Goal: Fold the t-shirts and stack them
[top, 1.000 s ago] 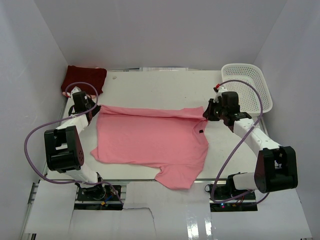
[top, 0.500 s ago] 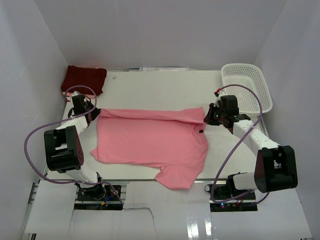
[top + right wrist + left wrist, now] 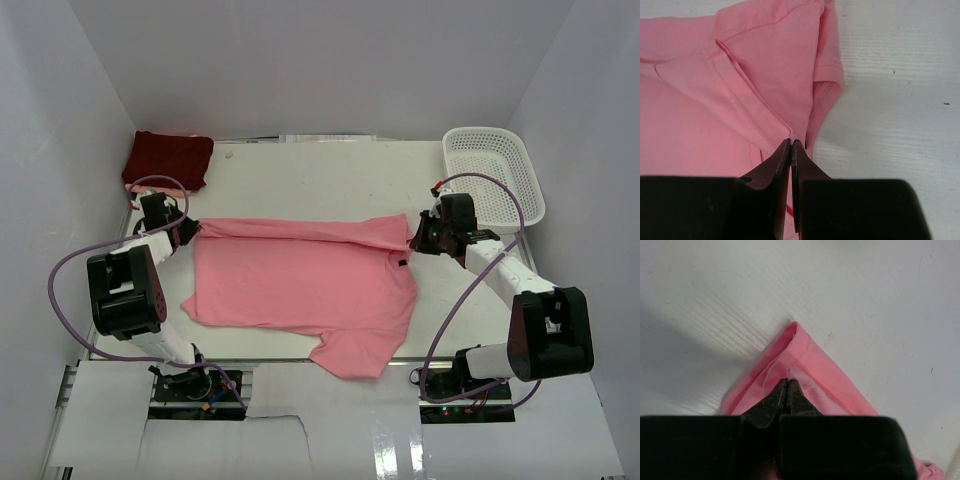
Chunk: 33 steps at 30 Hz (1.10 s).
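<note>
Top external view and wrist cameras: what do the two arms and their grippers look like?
Left arm and right arm: white links between bulky black joint housings. A thin lilac cable loops alongside each. Left gripper and right gripper: blocky black bodies, matte black fingers tapering to narrow tips.

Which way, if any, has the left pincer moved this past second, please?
Yes: the left pincer, holding the pink t-shirt, drew slightly down the top view, away from the maroon t-shirt.
</note>
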Tool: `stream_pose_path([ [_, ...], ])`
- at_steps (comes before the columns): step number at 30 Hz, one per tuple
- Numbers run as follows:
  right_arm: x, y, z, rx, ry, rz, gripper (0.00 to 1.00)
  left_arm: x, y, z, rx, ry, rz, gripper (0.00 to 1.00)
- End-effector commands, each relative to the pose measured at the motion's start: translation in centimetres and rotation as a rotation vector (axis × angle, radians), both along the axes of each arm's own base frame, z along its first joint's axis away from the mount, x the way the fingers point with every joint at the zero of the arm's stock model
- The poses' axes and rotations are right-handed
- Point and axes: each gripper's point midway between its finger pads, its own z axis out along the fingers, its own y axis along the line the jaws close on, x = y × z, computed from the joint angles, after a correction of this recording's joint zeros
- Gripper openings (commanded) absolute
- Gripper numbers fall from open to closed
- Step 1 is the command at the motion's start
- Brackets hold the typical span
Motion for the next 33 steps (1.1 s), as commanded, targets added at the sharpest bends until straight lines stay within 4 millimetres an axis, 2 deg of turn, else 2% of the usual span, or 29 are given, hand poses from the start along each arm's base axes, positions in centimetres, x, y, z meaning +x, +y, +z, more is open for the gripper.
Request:
stream_pose_path([
  [1,-0.1,-0.7,-0.5,-0.001,0.024,-0.033,0.08,-0.1,0.4,0.0,-0.031,-0.005,0.008,0.00],
  [13,-0.1,-1.3,-0.8,0.016,0.040,-0.050,0.08,-0.2,1.0,-0.3,-0.068,-0.006,0.012,0.00],
  [25,-0.5,-0.3,-0.8,0.058,0.050,-0.006,0.08,0.3,-1.0,0.4,-0.109,-0.063,-0.124,0.00],
  [33,-1.1,0.0,-0.8,0.070,0.054,0.018,0.08,-0.1,-1.6,2.2,-0.094,-0.130,-0.160,0.00],
])
